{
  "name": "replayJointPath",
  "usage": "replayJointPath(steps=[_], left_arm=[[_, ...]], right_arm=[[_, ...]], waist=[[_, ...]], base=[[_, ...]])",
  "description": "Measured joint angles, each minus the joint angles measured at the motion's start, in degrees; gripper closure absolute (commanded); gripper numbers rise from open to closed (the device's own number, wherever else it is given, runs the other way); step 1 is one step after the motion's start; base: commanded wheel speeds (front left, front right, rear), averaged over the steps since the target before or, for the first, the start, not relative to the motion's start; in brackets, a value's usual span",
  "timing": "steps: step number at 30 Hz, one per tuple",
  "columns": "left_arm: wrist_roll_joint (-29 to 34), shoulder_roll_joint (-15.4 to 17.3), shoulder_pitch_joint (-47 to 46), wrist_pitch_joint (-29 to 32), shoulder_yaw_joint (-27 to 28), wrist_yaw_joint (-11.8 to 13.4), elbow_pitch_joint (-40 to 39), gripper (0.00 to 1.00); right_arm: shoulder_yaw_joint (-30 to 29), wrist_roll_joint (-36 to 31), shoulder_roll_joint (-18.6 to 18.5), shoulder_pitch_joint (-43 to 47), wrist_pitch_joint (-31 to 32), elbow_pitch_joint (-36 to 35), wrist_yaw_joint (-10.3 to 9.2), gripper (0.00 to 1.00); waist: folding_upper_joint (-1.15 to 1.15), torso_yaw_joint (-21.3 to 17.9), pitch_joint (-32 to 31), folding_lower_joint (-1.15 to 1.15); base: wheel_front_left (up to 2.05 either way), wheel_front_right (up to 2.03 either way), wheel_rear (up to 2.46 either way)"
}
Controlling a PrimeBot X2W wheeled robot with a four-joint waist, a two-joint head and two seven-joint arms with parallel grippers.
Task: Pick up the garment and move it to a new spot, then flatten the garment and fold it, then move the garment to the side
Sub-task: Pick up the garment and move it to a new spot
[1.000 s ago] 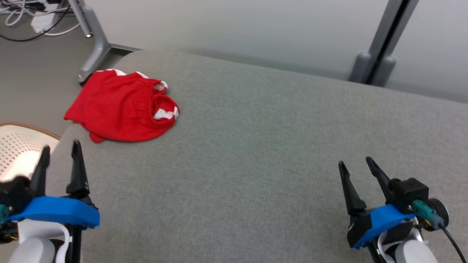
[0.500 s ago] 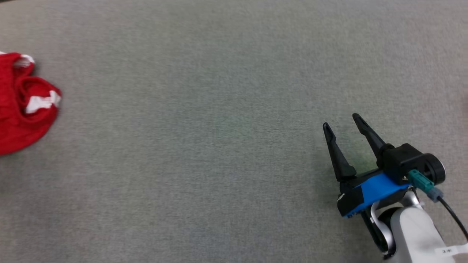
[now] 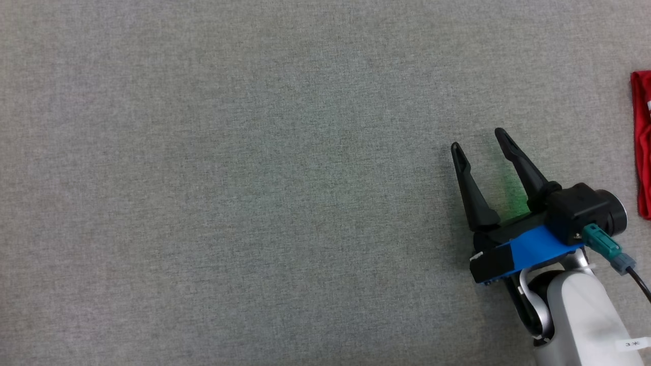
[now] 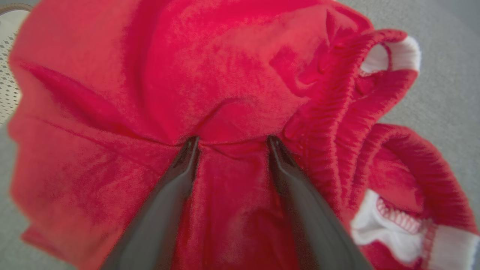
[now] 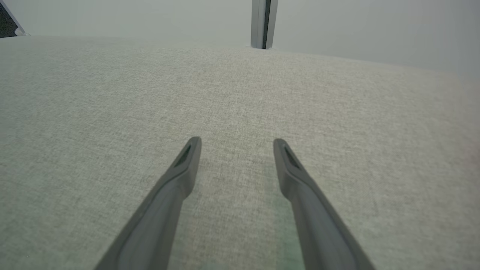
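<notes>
Your left gripper (image 4: pixel 231 139) has its fingers spread wide, tips touching the middle of the red shorts (image 4: pixel 232 67), which lie crumpled on the grey cushion (image 3: pixel 203 178). Expect a light, limp knit that bunches and drapes when lifted. For a surer hold, pinch the thicker ribbed waistband (image 4: pixel 326 108), at three o'clock from the tips. Your right gripper (image 3: pixel 478 140) hovers spread and empty over bare cushion.

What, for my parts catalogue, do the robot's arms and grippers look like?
Right gripper: two long, tapering black fingers on a blue bracket, with a black camera housing, teal connector and black cable; the forearm is pale grey with a small white label. Left gripper: same dark fingers.
</notes>
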Motion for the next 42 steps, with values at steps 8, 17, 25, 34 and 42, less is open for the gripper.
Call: replayJointPath(steps=[8, 17, 25, 34, 42], left_arm=[[2.42, -0.10, -0.22, -3.16, -1.97, -1.77, -0.82, 1.00], [6.03, 1.89, -4.87, -5.27, -6.11, -6.89, -5.06, 1.00], [7.65, -2.85, -14.29, -0.19, -14.75, -10.15, -16.59, 1.00], [5.00, -12.54, -15.71, 6.19, -24.40, -11.25, -31.21, 1.00], [3.02, -20.41, -4.62, 4.76, -33.70, -13.54, -30.63, 1.00]], right_arm=[[-0.31, 1.02, 0.94, -0.94, -1.53, 2.50, 0.00, 0.00], [1.02, 2.61, 1.88, -0.70, -3.78, 8.67, 0.00, 0.00], [-0.79, 3.80, 2.20, 2.66, -4.26, 10.94, 0.00, 0.00], [-2.41, 3.78, 2.35, 4.95, -3.25, 9.36, 0.00, 0.00], [-3.45, 4.71, 2.35, 5.78, -2.91, 8.37, 0.00, 0.00]], waist=[[0.00, 0.33, -2.93, 0.00], [0.00, 2.29, -13.30, 0.00], [0.00, 1.90, -21.97, -0.02], [0.00, -3.47, -25.21, -0.02], [0.00, -10.96, -24.69, -0.01]], base=[[0.00, 0.00, 0.00], [0.00, 0.00, 0.00], [0.00, 0.00, 0.00], [0.00, 0.00, 0.00], [0.00, 0.00, 0.00]])
